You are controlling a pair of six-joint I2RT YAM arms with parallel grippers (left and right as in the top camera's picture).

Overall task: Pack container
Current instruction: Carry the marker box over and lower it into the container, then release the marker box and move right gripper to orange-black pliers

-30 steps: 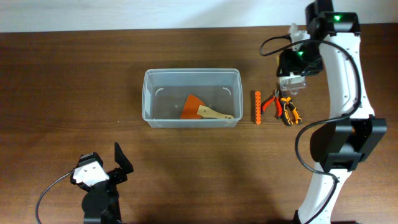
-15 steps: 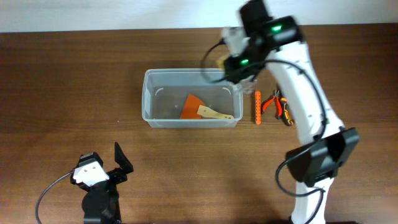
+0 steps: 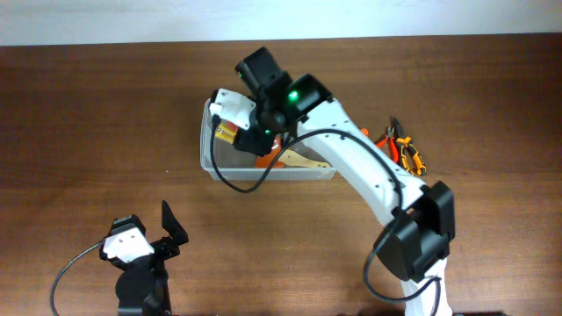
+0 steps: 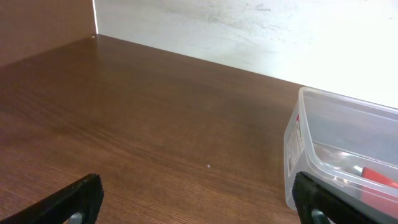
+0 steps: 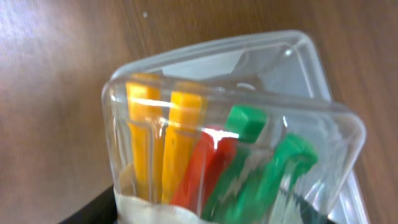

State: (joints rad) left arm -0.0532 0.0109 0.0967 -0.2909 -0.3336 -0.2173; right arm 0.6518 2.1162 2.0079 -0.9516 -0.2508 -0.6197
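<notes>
A clear container (image 3: 207,154) sits on a brown table (image 3: 88,105). Inside it lies an orange scraper (image 3: 266,161) with a wooden handle. The right gripper (image 3: 234,123) hangs over the container's left end, its jaws closed around a small clear box (image 5: 224,149) of yellow, red and green bits. Orange-handled pliers (image 3: 404,151) lie on the table to the right of the container, apart from it. The left gripper (image 3: 163,232) is well in front of the container, towards its left end. Its jaws are spread wide and hold nothing.
</notes>
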